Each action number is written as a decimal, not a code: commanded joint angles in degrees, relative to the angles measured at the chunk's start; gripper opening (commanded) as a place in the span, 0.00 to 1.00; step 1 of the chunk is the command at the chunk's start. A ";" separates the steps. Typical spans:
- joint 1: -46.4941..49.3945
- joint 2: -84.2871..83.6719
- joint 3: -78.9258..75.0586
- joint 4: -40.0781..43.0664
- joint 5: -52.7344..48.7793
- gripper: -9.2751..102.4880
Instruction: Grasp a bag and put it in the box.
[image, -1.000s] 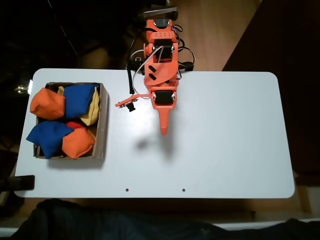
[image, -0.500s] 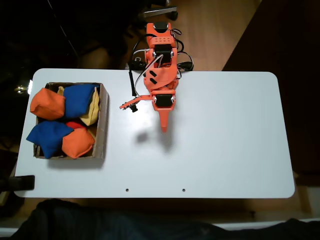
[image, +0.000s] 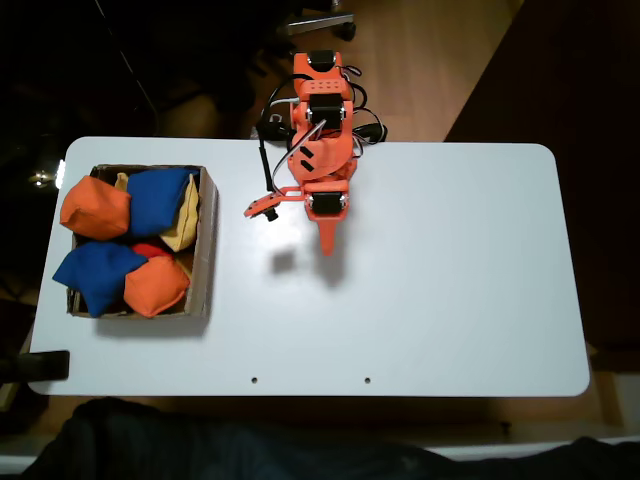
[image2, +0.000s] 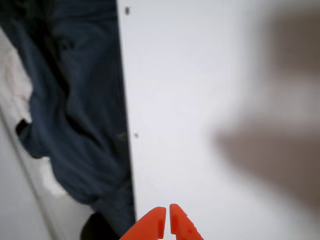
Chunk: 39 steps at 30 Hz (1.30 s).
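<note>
At the near edge of the desk (image: 450, 300) in the fixed view lies a fold of dark blue cloth (image: 200, 440), which the wrist view also catches hanging beside the desk's edge. The white desktop itself is bare of any loose beanbag.

Further in, the orange end effector (image: 327, 250) hangs above the middle of the desk, pointing toward the near edge. In the wrist view its two orange fingertips (image2: 159, 222) stand nearly together with only a thin slit between them, so it is closed on nothing.

Off to the left in the fixed view sits the cardboard box (image: 205, 250), crowded with beanbags. One orange bag (image: 95, 208) lies in its far-left corner, bulging over the wall; a second orange bag (image: 155, 285) rests at the near right. Two blue beanbags (image: 160, 200), a yellow beanbag (image: 185, 220) and a red beanbag fill the rest.

The arm (image: 320, 130) rises from its base at the far edge.

With every orange bag seemingly already boxed, the task looks done. The risk is that a further grasp attempt would close on bare desk, or, if aimed at the box, drag out the overhanging corner bag or shove the light cardboard sideways.
</note>
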 joint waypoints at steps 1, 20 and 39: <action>0.26 0.79 0.35 1.41 0.26 0.08; 2.11 0.79 5.36 5.71 -1.14 0.08; 1.67 0.79 4.22 10.81 -3.60 0.08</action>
